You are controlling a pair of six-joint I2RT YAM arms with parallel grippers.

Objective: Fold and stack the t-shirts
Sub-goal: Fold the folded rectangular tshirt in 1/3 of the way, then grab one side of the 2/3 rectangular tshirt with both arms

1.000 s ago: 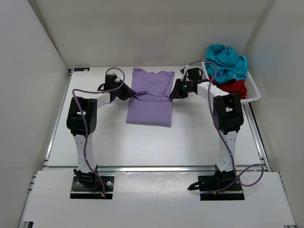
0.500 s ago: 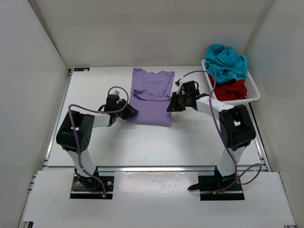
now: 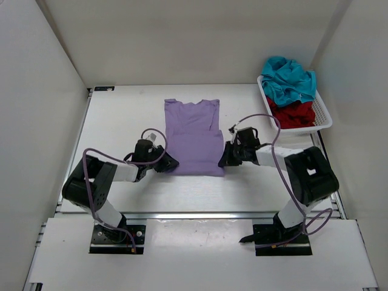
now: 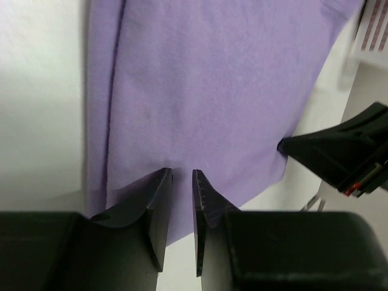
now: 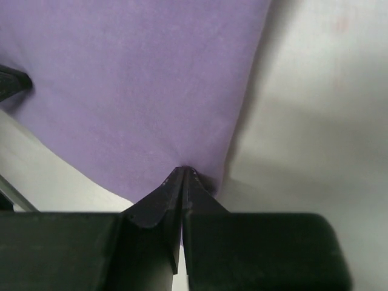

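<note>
From above, the lavender t-shirt (image 3: 193, 134) lies flat at the middle of the table (image 3: 121, 121), collar towards 12 o'clock. The left gripper (image 3: 168, 163) sits at its 7 o'clock corner and the right gripper (image 3: 226, 157) at its 5 o'clock corner. The teal t-shirt (image 3: 291, 77) and dark red t-shirt (image 3: 295, 114) are heaped in the basket (image 3: 323, 115) at 2 o'clock.

In the left wrist view, the jaws stand a narrow slit apart over the hem, and no pinch shows. If both arms lift now, only one corner would likely rise, skewing the fold.

In the right wrist view, the jaws are pressed together at the hem. The cloth puckers at the tips, so they appear to pinch it. The bite looks shallow, right at the edge. A pull towards 12 o'clock could slip it free or carry only the top layer.
</note>
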